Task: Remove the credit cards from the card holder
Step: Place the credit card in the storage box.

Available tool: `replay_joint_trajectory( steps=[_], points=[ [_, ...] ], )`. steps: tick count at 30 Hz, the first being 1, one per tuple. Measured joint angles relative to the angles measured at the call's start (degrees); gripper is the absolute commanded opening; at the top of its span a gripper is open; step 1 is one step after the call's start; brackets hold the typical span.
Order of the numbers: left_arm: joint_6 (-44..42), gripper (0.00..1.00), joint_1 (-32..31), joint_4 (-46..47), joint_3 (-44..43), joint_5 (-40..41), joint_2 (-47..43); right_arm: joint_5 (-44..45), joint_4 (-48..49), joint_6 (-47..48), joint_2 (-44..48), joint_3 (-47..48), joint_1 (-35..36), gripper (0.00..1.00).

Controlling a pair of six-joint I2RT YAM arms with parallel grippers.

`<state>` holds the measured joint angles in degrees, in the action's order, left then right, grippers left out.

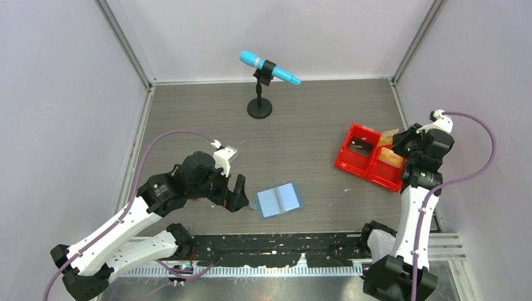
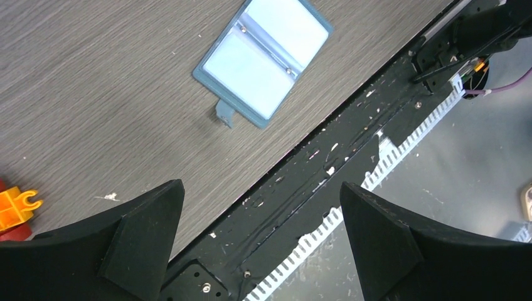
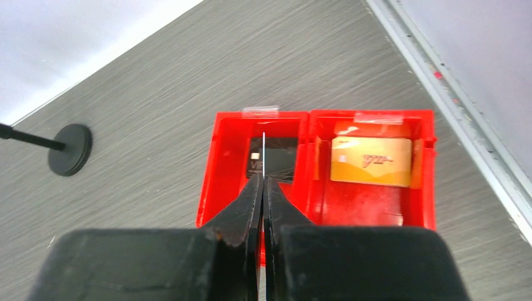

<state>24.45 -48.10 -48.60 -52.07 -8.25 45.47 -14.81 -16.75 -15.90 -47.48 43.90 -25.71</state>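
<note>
The card holder (image 1: pixel 280 200) lies open and flat on the table near the front edge, its pale blue inner pockets facing up; it also shows in the left wrist view (image 2: pixel 263 59). My left gripper (image 1: pixel 235 194) is open and empty just left of it, jaws wide apart (image 2: pixel 261 185). My right gripper (image 1: pixel 401 141) is shut on a thin credit card (image 1: pixel 389 135), seen edge-on in the right wrist view (image 3: pixel 264 150), and holds it above the red bin (image 3: pixel 308 119). An orange-gold card (image 3: pixel 371 162) lies in one bin compartment and a dark card (image 3: pixel 279 157) in the other.
A blue microphone (image 1: pixel 270 68) on a black stand (image 1: pixel 260 108) sits at the back centre. A small orange block (image 2: pixel 15 207) lies on the table. The black mounting rail (image 1: pixel 276 244) runs along the near edge. Walls close in left, right and behind.
</note>
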Motion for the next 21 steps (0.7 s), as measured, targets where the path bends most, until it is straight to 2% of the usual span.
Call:
replay_joint_trajectory(
  steps=[12,21],
  points=[
    [-2.21,0.99,0.00,-2.21,-0.35,1.20,-0.13,1.64,-5.68,7.06,-7.21,3.80,-7.91,0.05],
    [-0.98,0.99,0.00,-1.81,-0.59,3.96,-3.45,0.70,-6.27,9.40,-13.20,4.37,-9.66,0.05]
  ],
)
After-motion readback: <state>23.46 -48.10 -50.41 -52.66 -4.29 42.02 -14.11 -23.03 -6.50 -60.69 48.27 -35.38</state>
